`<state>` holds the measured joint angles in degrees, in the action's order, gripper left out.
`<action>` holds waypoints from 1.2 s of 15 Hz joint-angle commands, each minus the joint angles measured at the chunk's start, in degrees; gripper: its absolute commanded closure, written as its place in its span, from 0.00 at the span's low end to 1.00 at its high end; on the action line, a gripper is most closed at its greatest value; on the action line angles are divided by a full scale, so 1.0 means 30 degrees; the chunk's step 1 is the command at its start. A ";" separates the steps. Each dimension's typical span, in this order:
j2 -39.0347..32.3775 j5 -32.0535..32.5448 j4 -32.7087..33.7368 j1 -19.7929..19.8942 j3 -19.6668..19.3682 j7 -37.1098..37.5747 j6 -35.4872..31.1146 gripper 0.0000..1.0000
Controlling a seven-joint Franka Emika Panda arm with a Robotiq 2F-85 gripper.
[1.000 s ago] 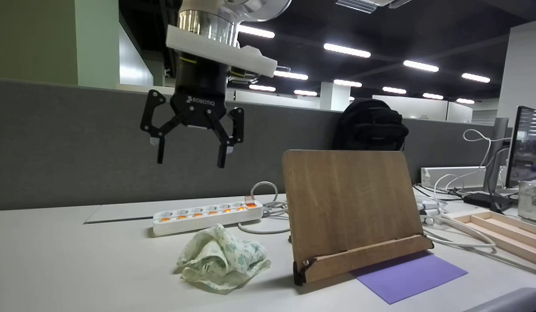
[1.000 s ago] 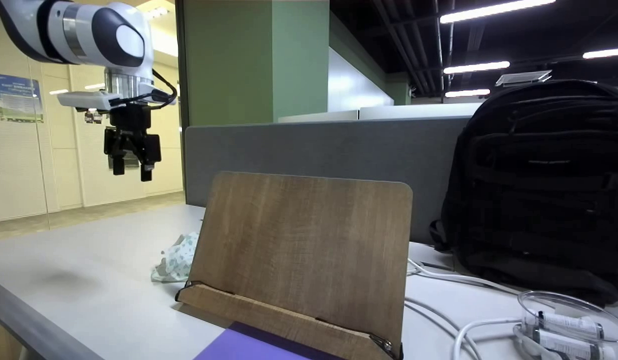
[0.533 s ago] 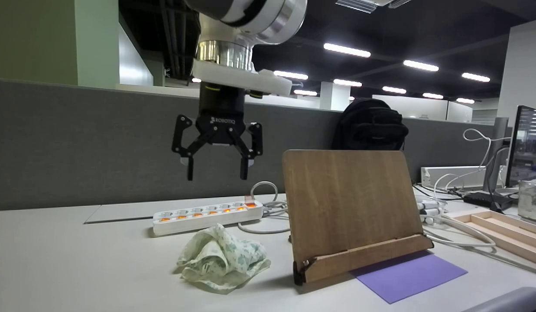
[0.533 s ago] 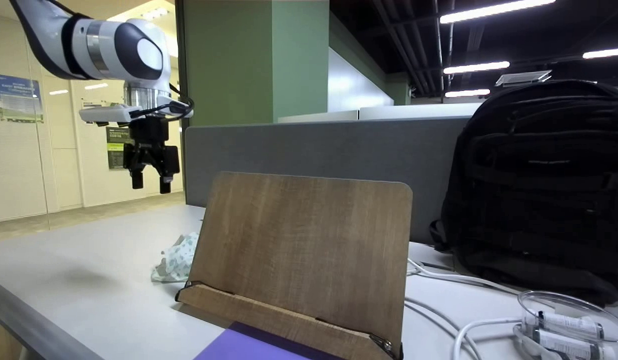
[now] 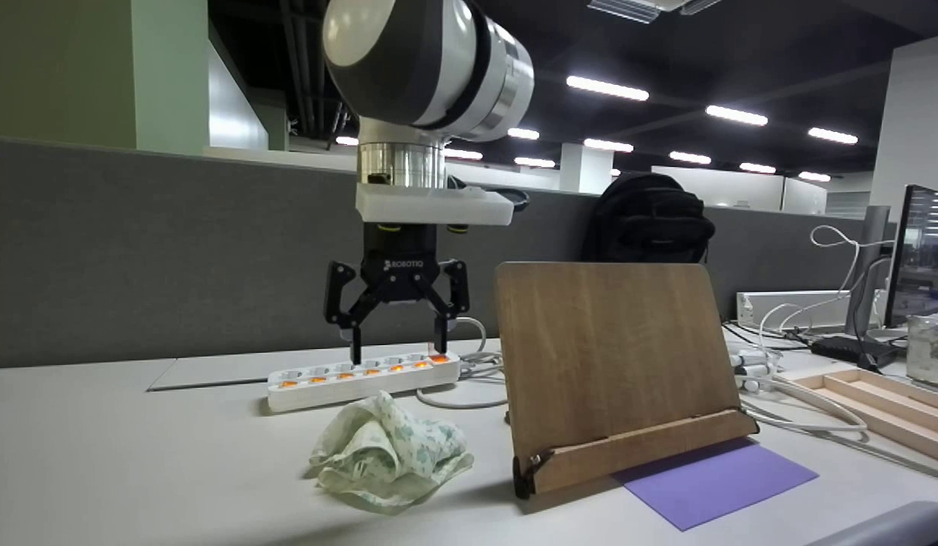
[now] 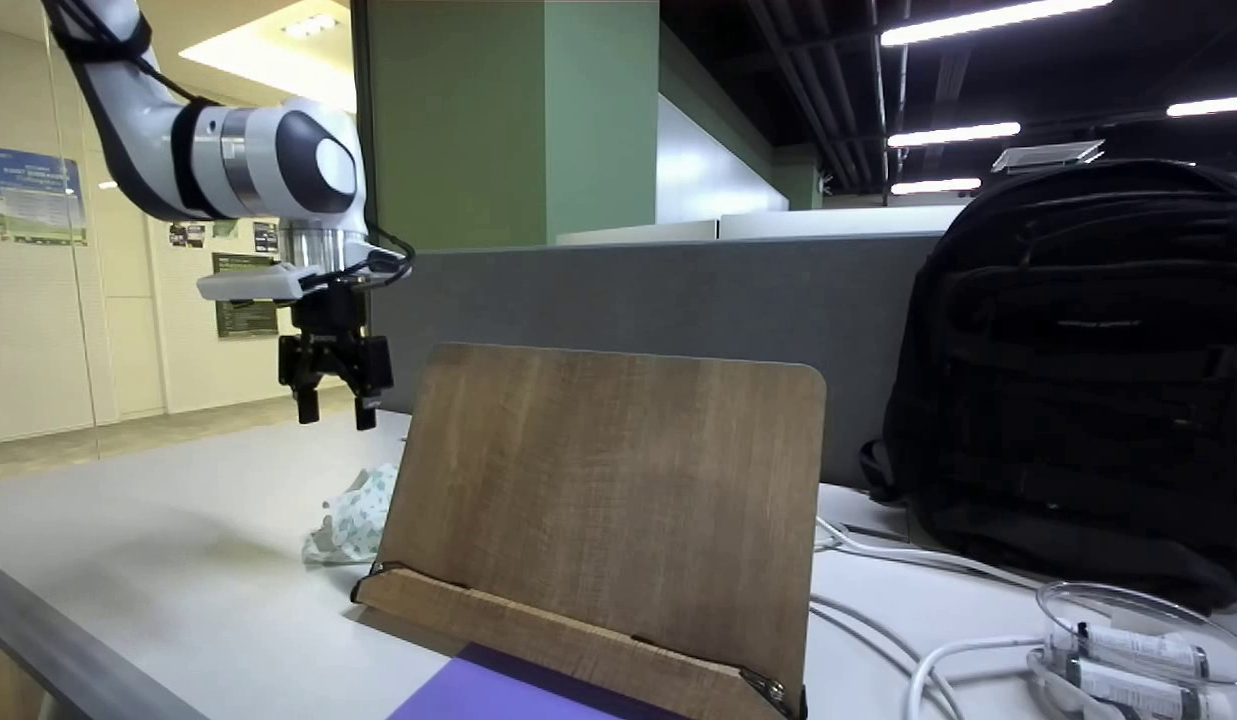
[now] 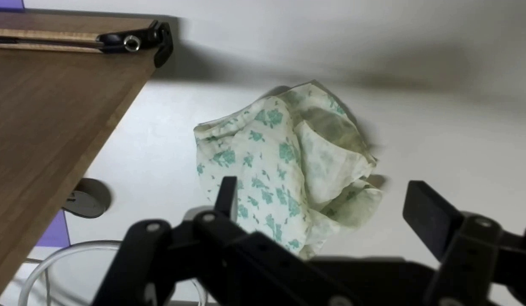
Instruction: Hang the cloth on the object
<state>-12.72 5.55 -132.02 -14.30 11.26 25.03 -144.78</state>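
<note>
A crumpled whitish cloth with green flower print lies on the white table in both exterior views (image 5: 393, 455) (image 6: 356, 520); in an exterior view the stand partly hides it. The wooden stand (image 5: 613, 349) is a tilted board with a front ledge, right beside the cloth; it also shows in an exterior view (image 6: 608, 490) and at the left of the wrist view (image 7: 46, 110). My gripper (image 5: 398, 355) is open and empty, pointing down, above the table. In the wrist view the cloth (image 7: 258, 157) lies below the open gripper (image 7: 322, 191), mostly ahead of the fingertips.
A white power strip (image 5: 324, 394) with cables lies behind the cloth. A purple sheet (image 5: 719, 485) lies under the stand's front. A grey partition (image 5: 173, 265) closes the back. A black backpack (image 6: 1078, 400) and a clear container (image 6: 1143, 650) stand beyond the stand.
My gripper has come down and moved right in both exterior views, nearer the table and the stand. It has stayed open. The cloth and the stand have not moved.
</note>
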 commanded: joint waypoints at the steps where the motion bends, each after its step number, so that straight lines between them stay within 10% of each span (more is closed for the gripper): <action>1: -0.1654 0.0882 0.1375 -0.0900 -0.0734 0.1017 -0.0212 0.00; 11: -0.4853 0.0946 0.3821 -0.2506 -0.2532 0.1422 -0.0987 0.00; 12: -0.5105 0.0894 0.4032 -0.2640 -0.2755 0.1465 -0.1051 0.25; 18: -0.5622 0.0528 0.4552 -0.2867 -0.3438 0.1298 -0.0885 0.62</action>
<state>-29.41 6.84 -119.62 -22.07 1.98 26.88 -148.10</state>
